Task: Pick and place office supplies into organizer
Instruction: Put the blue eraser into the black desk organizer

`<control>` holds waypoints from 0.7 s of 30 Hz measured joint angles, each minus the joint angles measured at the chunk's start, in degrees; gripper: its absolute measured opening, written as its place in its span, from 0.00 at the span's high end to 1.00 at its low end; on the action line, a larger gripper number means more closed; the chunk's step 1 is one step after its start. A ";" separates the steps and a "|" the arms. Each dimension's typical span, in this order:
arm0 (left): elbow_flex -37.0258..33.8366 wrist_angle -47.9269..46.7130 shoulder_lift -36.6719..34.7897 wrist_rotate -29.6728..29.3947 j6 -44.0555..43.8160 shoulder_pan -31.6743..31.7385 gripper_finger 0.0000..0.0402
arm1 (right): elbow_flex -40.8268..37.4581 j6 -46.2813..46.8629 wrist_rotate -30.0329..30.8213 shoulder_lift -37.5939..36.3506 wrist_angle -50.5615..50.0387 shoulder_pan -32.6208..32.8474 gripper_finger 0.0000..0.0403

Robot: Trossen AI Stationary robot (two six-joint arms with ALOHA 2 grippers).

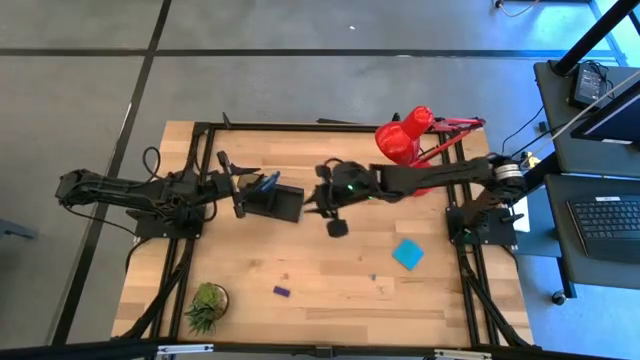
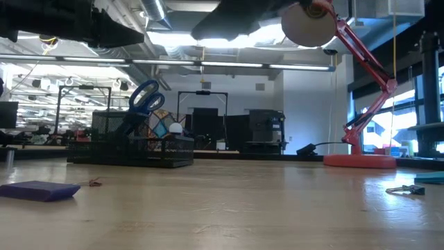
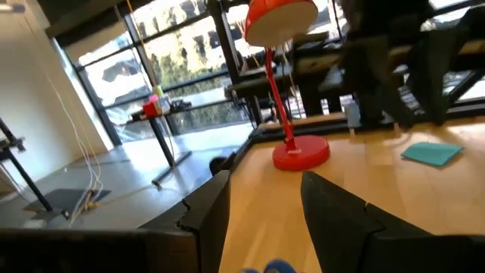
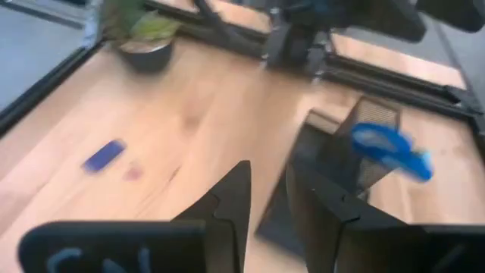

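Note:
The black mesh organizer (image 1: pixel 284 204) rests flat on the table, left of its middle. Blue-handled scissors (image 1: pixel 268 182) stand in its taller cup, handles up (image 2: pixel 144 97). My left gripper (image 1: pixel 233 186) is open, level at the organizer's left end, with the blue handles (image 3: pixel 270 267) just past its fingers. My right gripper (image 1: pixel 314 200) is open at the organizer's right end, above the low compartment (image 4: pixel 303 178), holding nothing. A purple block (image 1: pixel 282 291) and a cyan sticky-note pad (image 1: pixel 407 254) lie on the near half of the table.
A red desk lamp (image 1: pixel 405 136) stands at the far right, its head above my right arm. A small potted plant (image 1: pixel 207 304) sits at the near left corner. A tiny loose item (image 2: pixel 406 189) lies near the cyan pad. Bare wood shows between block and pad.

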 joint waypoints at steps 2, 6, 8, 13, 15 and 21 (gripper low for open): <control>0.00 -1.28 0.21 0.22 -1.04 0.00 0.61 | -5.47 1.11 -0.06 -3.70 2.00 1.20 0.78; 0.01 -1.73 0.79 0.24 -1.13 0.01 0.61 | -17.63 4.37 0.09 -11.52 10.89 3.37 0.78; 0.02 -1.76 0.85 0.24 -1.22 0.02 0.61 | -22.53 5.89 0.11 -15.69 12.20 4.26 0.78; 0.02 -1.84 1.08 2.69 -3.55 0.02 0.61 | -32.97 12.54 0.05 -26.19 12.63 5.45 0.78; 0.01 -3.07 1.20 7.16 -3.46 0.02 0.61 | -37.50 12.89 0.33 -29.74 16.01 6.18 0.78; 0.02 -2.11 3.97 21.08 -2.85 -0.02 0.61 | -50.69 12.01 0.18 -38.09 31.80 7.16 0.78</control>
